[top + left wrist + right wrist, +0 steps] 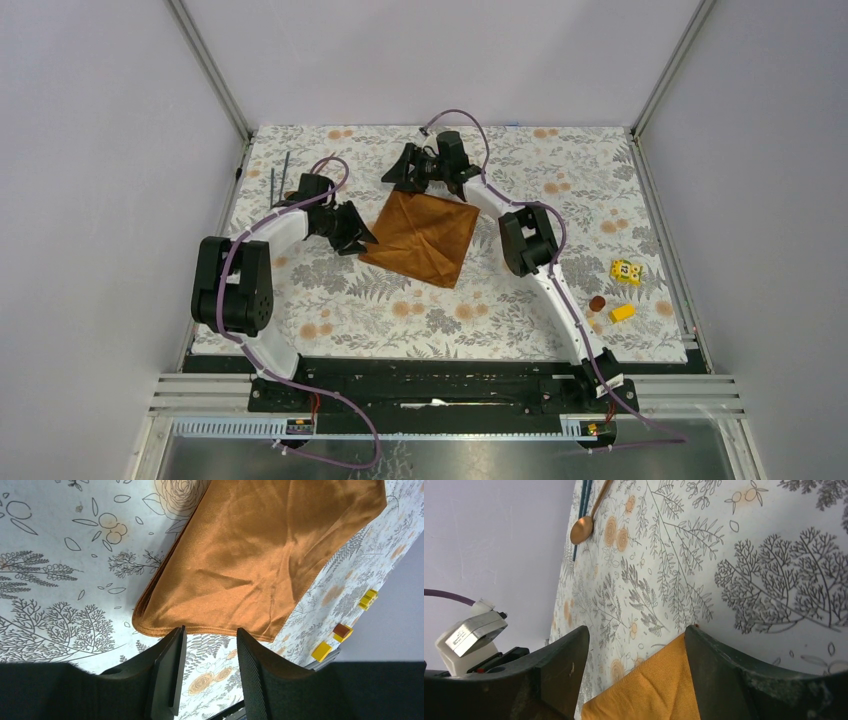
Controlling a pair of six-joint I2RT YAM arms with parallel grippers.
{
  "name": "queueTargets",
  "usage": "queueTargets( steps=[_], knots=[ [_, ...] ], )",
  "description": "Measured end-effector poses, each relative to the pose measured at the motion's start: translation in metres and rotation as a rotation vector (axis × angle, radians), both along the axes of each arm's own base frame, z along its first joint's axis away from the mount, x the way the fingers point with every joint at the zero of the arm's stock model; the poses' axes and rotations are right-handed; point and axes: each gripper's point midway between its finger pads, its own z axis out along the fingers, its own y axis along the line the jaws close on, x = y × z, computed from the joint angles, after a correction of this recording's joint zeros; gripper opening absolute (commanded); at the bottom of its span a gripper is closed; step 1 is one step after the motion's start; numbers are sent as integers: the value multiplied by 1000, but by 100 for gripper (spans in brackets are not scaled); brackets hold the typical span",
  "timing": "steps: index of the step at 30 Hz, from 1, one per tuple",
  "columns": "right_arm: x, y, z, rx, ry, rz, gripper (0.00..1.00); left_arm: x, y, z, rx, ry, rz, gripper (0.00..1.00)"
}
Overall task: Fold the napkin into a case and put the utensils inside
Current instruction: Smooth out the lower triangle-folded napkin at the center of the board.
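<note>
Mounting rail [440, 385] with both arm bases ran along the bottom of the overhead view. Beyond it, the napkin [420, 237] lay flat as a diamond near the centre of the floral tablecloth [450, 310]. The left gripper [350, 228] stood at the napkin's left corner and the right gripper [415, 170] at its far corner. The spoon [272, 185] and dark rods [287, 175] lay close together at the far left; yellow blocks [626, 271] sat near the right edge.

Left wrist view: the left gripper [209, 632] had its fingers [172, 665] spread, with nothing between them. The napkin [250, 555] lay just beyond the tips, layered edges showing along one side.

Right wrist view: the right gripper [636, 632] had its fingers wide apart, pinching nothing. A corner of the napkin [654, 690] lay between them on the tablecloth [774, 555]. The spoon [583, 528] rested beside the dark rods [586, 492] near the wall.
</note>
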Motion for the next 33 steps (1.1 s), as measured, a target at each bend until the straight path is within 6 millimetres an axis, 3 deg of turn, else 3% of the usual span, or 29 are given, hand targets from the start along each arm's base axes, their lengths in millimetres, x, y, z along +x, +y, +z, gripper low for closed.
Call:
queueTargets(
  steps=[4, 9, 12, 14, 18, 23, 25, 33],
  knots=[
    [-7, -10, 15, -56, 8, -4, 80, 1, 0, -4, -1, 6, 0, 42],
    [-25, -32, 62, -84, -14, 7, 79, 0, 5, -25, 15, 51, 21, 40],
    [-39, -56, 88, -82, -30, 24, 75, -6, 7, -38, 13, 91, 38, 39],
    [-47, -79, 93, -80, -22, 28, 72, -6, 7, -39, 8, 91, 46, 39],
    [-58, -120, 69, -82, 40, 13, 64, -6, 8, -39, 3, 87, 51, 39],
    [-85, -163, 1, -122, 202, -26, 59, -6, 8, -39, 2, 82, 50, 39],
    [-93, -170, -13, -132, 240, -36, 59, -7, 8, -39, 1, 78, 51, 39],
    [-94, -179, -13, -178, 181, -36, 67, -13, 8, -38, 0, 59, 50, 39]
  ],
)
